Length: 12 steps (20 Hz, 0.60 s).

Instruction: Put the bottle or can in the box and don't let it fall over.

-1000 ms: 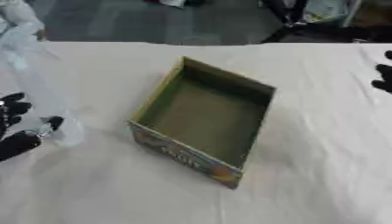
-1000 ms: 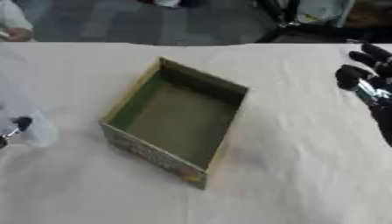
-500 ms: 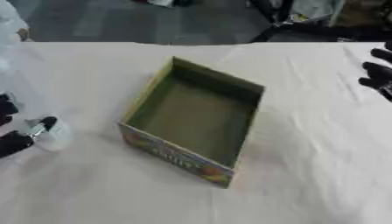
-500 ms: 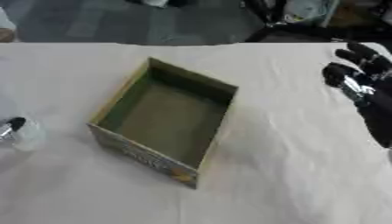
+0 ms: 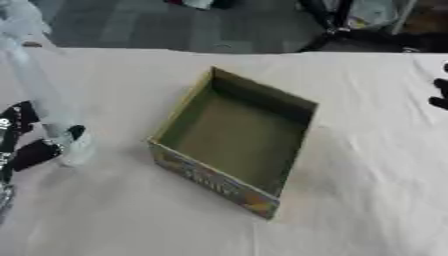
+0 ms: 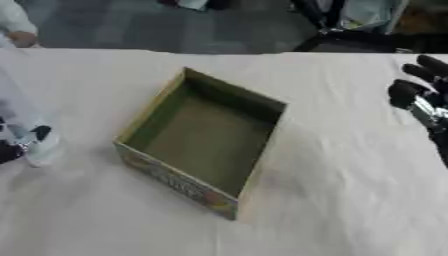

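Now left hand [image 5: 26, 145] closer on clear bottle [image 5: 74, 145], box [image 5: 234, 140] unmoved

The left hand [image 5: 26, 142] curls its fingers at the left edge; the right hand [image 6: 422, 97] rests open at the right edge.

left hand [image 5: 26, 145]: black, with thick rounded fingers, a narrow white marking down one segment and a silvery joint near the lower edge. right hand [image 6: 420, 97]: also black, with bulbous rounded fingertips and a silver-grey metal section showing between the dark fingers; below it, a black forearm running off the picture's edge. blurred throughout, no screws or cables discernible.
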Tool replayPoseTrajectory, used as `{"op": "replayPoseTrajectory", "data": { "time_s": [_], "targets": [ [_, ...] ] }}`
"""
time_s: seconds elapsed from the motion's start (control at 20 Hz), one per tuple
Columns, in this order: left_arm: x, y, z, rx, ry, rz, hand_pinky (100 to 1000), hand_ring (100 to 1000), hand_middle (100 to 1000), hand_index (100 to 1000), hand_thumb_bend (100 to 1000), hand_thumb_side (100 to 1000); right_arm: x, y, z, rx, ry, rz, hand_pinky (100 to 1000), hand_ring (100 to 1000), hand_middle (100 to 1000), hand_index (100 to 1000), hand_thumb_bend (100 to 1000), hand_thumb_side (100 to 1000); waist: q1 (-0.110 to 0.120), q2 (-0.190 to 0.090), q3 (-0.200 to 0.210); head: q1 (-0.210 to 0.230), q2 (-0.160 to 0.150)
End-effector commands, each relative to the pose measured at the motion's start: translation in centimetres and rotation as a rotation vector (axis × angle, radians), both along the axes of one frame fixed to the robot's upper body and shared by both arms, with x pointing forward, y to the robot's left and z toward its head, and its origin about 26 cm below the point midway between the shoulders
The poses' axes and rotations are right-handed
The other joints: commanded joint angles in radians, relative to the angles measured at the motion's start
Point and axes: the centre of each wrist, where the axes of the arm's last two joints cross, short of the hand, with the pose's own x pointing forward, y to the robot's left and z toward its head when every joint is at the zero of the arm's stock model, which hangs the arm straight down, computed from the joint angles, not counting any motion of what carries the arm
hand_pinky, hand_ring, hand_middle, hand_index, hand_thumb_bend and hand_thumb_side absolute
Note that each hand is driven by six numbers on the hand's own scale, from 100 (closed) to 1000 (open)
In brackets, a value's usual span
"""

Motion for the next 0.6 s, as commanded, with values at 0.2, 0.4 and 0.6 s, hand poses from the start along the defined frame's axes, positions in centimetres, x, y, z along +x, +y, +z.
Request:
{"op": "replayPoseTrajectory", "data": {
  "time_s": [0.2, 0.4, 0.6],
  "targets": [
    [1.1, -0.2, 1.1, 0.012, -0.043, 0.012, 914, 825, 677, 842, 645, 189, 0.0, 0.0, 0.8, -0.019, -0.02, 0.008, 843, 895, 882, 920, 572, 211, 0.0, -0.013, 0.002, 0.042, -0.031],
    [1.3, -0.3, 1.0, 0.019, -0.041, 0.023, 910, 815, 663, 837, 639, 192, 0.0, 0.0, 0.7, -0.021, -0.018, 0.011, 843, 894, 882, 920, 572, 211, 0.001, -0.013, -0.001, 0.041, -0.032],
    [1.7, -0.5, 1.2, 0.012, -0.05, 0.024, 903, 807, 655, 833, 634, 189, 0.0, 0.0, 0.7, -0.024, -0.013, 0.014, 843, 895, 882, 920, 573, 212, 0.003, -0.012, -0.003, 0.038, -0.033]
  ]
}}
